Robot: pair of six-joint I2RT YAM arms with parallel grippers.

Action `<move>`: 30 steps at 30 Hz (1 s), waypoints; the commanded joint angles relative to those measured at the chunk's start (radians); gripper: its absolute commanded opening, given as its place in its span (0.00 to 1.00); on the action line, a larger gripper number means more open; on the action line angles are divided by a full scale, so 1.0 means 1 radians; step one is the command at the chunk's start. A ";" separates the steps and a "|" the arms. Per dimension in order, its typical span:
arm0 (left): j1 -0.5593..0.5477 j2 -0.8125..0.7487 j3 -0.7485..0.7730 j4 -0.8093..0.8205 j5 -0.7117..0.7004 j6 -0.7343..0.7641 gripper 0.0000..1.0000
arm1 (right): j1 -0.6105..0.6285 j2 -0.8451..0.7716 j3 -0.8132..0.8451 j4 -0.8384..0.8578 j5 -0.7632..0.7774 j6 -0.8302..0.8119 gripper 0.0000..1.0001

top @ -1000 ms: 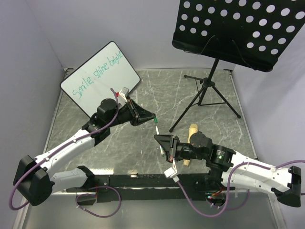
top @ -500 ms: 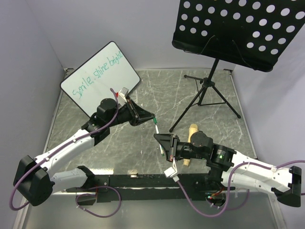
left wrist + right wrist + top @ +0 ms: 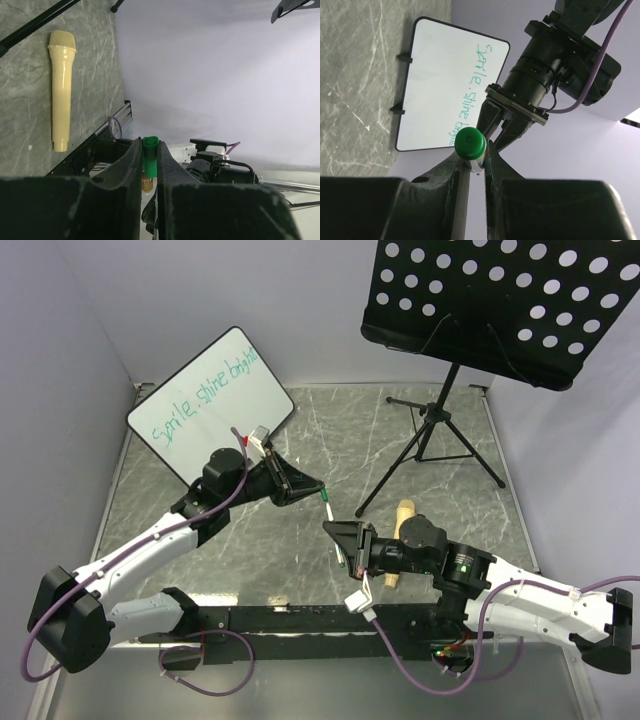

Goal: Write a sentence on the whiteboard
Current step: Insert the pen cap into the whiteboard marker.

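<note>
The whiteboard (image 3: pixel 215 390) leans at the back left, with the teal sentence (image 3: pixel 200 395) along its upper edge; the right wrist view also shows the whiteboard (image 3: pixel 440 85) and the sentence (image 3: pixel 475 87). My left gripper (image 3: pixel 321 487) hangs over the table's middle, shut on a green marker cap (image 3: pixel 327 501); the left wrist view has that cap (image 3: pixel 150 156) pinched between its fingers. Just below it, my right gripper (image 3: pixel 333 530) is shut on a white marker (image 3: pixel 341 552), and the marker's green end (image 3: pixel 470 143) faces the right wrist camera. I cannot tell whether cap and marker touch.
A black perforated music stand (image 3: pixel 500 300) on tripod legs (image 3: pixel 430 445) fills the back right. A cream microphone (image 3: pixel 402 515) lies on the grey marble table beside the right arm, and shows as a cream microphone (image 3: pixel 61 90) in the left wrist view. Grey walls close in on three sides.
</note>
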 commanded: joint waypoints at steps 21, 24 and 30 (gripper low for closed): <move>0.005 -0.031 -0.026 0.081 0.038 -0.031 0.01 | -0.011 -0.010 0.042 -0.001 -0.012 0.002 0.00; 0.009 -0.030 -0.032 0.084 0.034 -0.033 0.01 | -0.011 -0.015 0.039 -0.008 -0.015 -0.002 0.00; 0.011 -0.036 -0.021 0.075 0.021 -0.030 0.01 | -0.011 -0.026 0.033 -0.015 -0.027 -0.002 0.00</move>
